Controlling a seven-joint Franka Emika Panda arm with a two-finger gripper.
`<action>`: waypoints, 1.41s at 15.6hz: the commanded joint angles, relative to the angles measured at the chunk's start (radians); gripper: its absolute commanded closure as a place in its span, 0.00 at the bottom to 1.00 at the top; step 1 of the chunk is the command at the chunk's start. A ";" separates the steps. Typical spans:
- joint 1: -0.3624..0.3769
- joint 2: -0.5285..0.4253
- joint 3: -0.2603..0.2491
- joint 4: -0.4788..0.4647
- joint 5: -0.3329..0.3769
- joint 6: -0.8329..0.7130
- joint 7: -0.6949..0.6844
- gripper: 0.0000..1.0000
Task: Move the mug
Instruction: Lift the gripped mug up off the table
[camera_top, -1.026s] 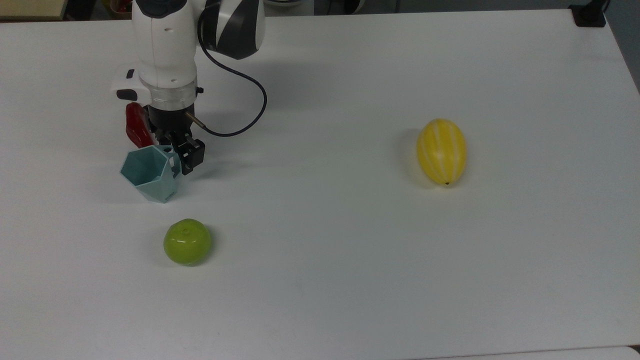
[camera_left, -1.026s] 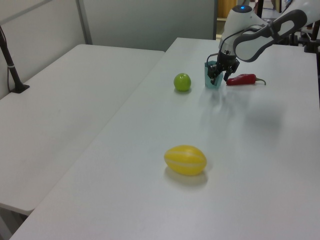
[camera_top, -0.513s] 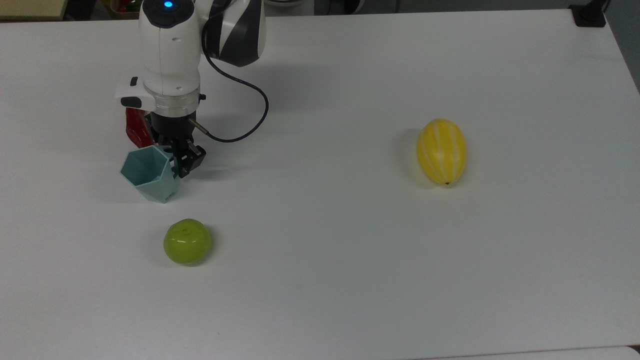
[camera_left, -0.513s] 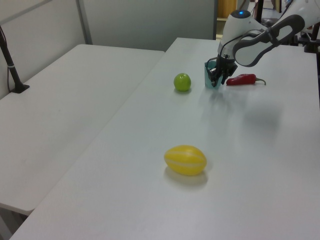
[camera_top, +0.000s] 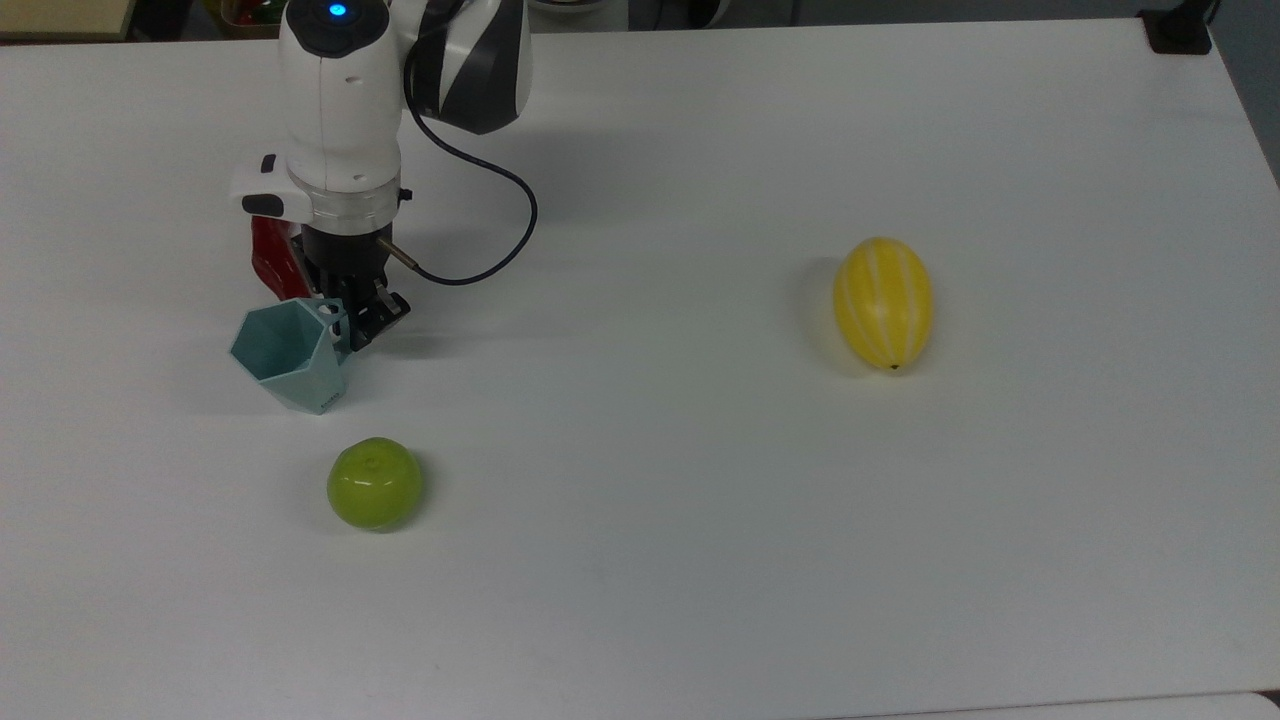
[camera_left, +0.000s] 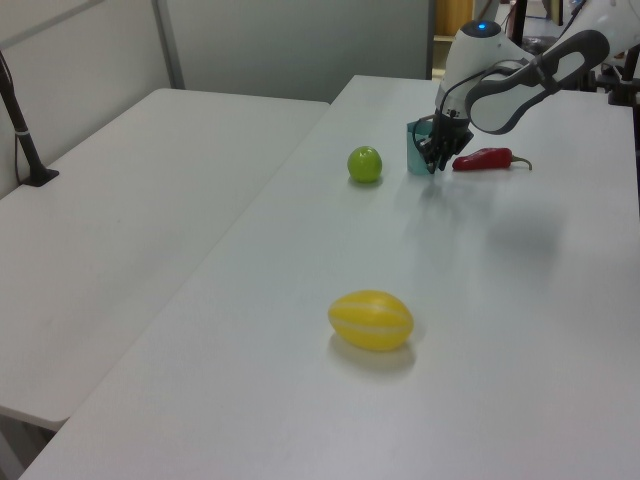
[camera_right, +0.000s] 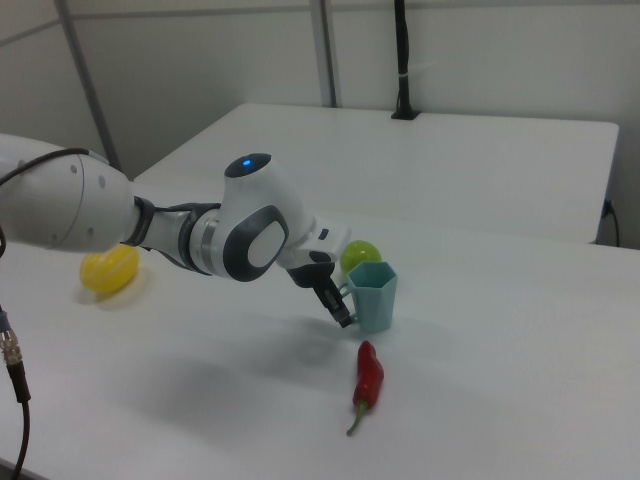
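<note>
While the green fruit (camera_top: 375, 483) lies nearest the top view's lower edge on the white table (camera_top: 700, 560), the mug (camera_top: 288, 356) stands just beyond it, upright with its open mouth tilted toward the top view's left. The gripper (camera_top: 347, 313) pinches the mug at its handle, on the top view's right side of the cup. Behind the gripper lies a red chili pepper (camera_top: 270, 255). Well apart, toward the top view's right, rests a yellow striped melon (camera_top: 884, 302).

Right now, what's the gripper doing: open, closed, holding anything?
Gripper: shut on the mug, at its handle.
</note>
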 joint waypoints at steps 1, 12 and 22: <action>0.011 -0.002 -0.013 -0.011 -0.022 0.025 0.015 0.96; 0.009 -0.060 -0.013 -0.008 -0.021 0.011 0.017 1.00; 0.009 -0.264 0.056 0.012 -0.018 -0.126 0.024 1.00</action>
